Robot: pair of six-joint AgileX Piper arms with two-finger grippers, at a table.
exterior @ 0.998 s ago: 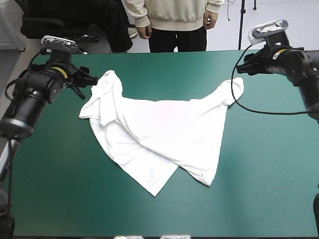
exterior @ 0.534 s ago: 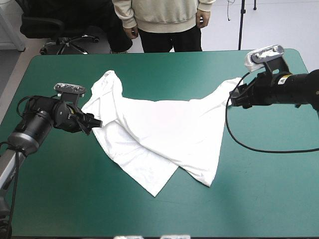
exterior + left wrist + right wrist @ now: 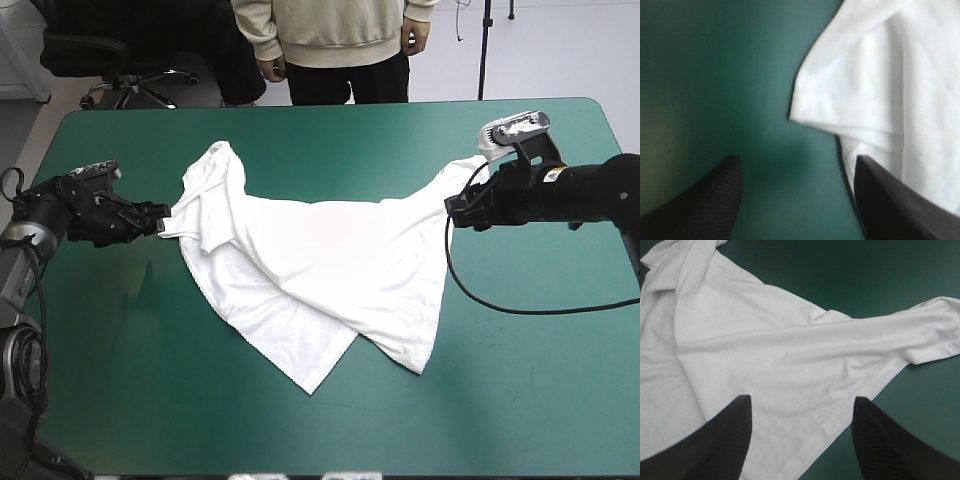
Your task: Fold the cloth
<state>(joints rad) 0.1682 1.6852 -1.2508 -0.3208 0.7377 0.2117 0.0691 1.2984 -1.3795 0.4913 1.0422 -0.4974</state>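
Seemingly empty, left claw [image 3: 796, 159], right claw [image 3: 801, 399] gape.

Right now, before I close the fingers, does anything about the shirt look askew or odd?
The T-shirt lies skewed and doubled over itself: two layers end in separate corners toward the near edge of the table, and a flap is folded over near the left gripper. No damage shows.

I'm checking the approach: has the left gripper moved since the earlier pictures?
Yes. The left gripper has dropped and backed toward the table's left edge, open, now at the T-shirt's left corner.
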